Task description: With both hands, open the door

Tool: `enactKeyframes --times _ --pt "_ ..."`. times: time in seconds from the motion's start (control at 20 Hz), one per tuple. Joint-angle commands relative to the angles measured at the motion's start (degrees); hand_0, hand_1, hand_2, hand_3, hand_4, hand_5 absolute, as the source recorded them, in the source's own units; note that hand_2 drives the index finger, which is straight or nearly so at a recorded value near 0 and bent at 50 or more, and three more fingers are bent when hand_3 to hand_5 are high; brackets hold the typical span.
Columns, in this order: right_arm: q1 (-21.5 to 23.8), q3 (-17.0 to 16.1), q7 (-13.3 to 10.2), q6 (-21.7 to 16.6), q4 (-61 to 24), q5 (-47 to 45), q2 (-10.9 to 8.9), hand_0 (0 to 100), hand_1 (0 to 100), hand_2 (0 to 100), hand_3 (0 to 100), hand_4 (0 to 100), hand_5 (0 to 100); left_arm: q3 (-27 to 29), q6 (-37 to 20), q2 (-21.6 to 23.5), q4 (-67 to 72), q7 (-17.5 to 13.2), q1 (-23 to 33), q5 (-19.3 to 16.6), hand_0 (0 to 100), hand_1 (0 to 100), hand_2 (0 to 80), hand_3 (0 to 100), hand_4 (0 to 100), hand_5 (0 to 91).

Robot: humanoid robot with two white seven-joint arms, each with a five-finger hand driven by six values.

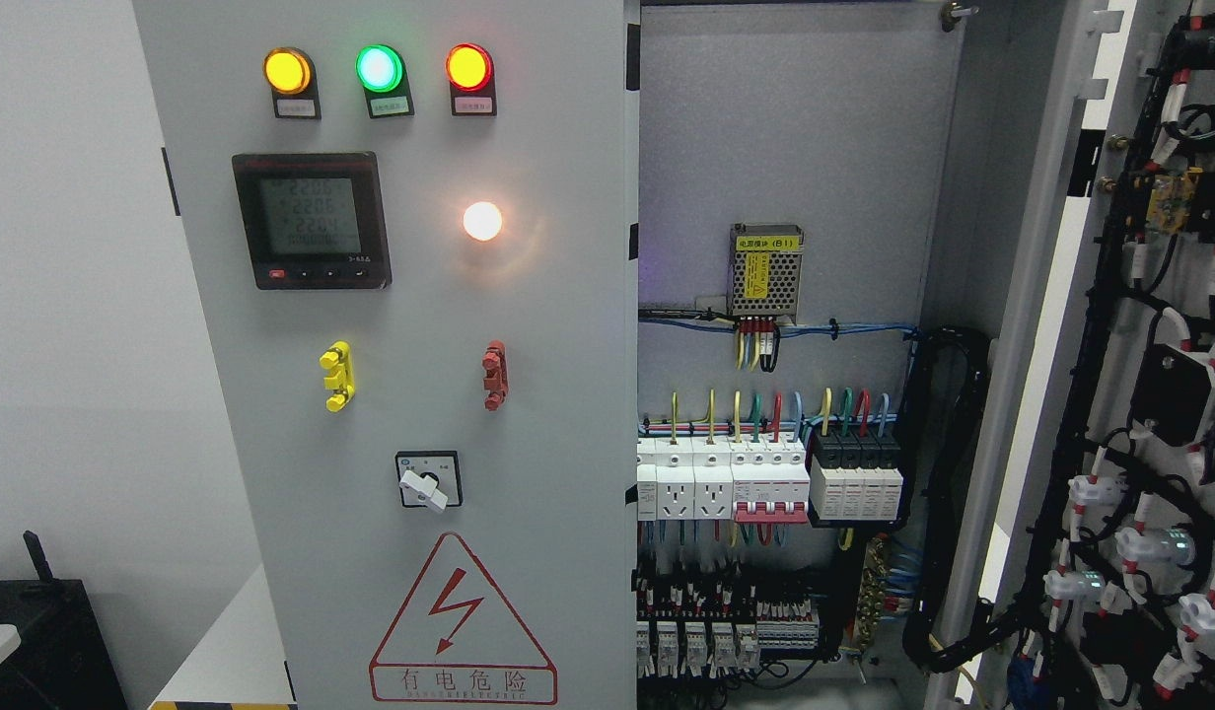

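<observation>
Neither hand is in view, so finger state cannot be told. Judgement: right door [1150, 394] already swung wide at the right, wiring harness on its inner face exposed; left door [410, 394] closed, so next both hands should take its right edge and pull evenly, clear of the breakers [765, 483]. Left door is grey, with four lamps [378, 69], a meter [312, 219] and a rotary switch [427, 480].

A plain white wall [65, 296] fills the left of the frame, evenly lit and unmarked. At its foot, in the lower left corner, stands a dark piece of equipment [35, 631] (its make cannot be told), with a pale surface [223, 651] beside it, edged at the bottom by yellow-and-black hazard tape [223, 705].
</observation>
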Motion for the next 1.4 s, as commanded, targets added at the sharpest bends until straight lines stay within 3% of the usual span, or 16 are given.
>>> enactKeyframes --times 0.0,0.1,0.2,0.45,0.7,0.8,1.0,1.2,1.35 --pt "0.0 0.0 0.0 0.0 0.0 0.0 -1.32 0 0 0 0 0 0 26.6 1.4 -17.1 21.6 0.0 -3.0 -14.9 0 0 0.0 0 4 0.0" --pt "0.0 0.0 0.0 0.0 0.0 0.0 -1.32 0 0 0 0 0 0 32.7 1.4 -18.3 22.0 0.0 -3.4 -20.2 0 0 0.0 0 4 0.0" --pt "-0.1 0.0 0.0 -0.1 -0.1 0.0 -1.32 0 0 0 0 0 0 36.4 1.4 -19.3 21.9 0.2 -3.5 -23.2 0 0 0.0 0 4 0.0" --pt "-0.1 0.0 0.0 -0.1 -0.2 -0.1 -1.23 0 0 0 0 0 0 39.9 1.7 -21.7 21.9 0.5 -3.3 -23.8 0 0 0.0 0 4 0.0" --pt "0.0 -0.2 0.0 -0.1 -0.4 -0.2 -1.14 0 0 0 0 0 0 43.5 7.6 -22.5 21.6 2.8 -3.2 -24.0 0 0 0.0 0 4 0.0" --pt "0.3 -0.2 0.0 -0.1 -1.6 -0.2 -1.14 0 0 0 0 0 0 44.4 7.9 -22.7 21.2 3.1 -3.1 -25.9 0 0 0.0 0 4 0.0" --pt "2.8 -0.2 0.0 0.0 -5.9 -0.2 -1.49 0 0 0 0 0 0 50.6 8.1 -22.7 21.0 3.4 -3.1 -27.7 0 0 0.0 0 4 0.0" --pt "6.0 0.2 0.0 -0.1 -10.3 0.0 -1.41 0 0 0 0 0 0 52.2 12.1 -22.8 21.1 3.6 -3.1 -27.9 0 0 0.0 0 4 0.0" --pt "9.3 0.5 0.0 0.0 -15.2 0.1 -1.32 0 0 0 0 0 0 52.6 12.4 -22.9 21.0 4.7 -3.1 -30.1 0 0 0.0 0 4 0.0"
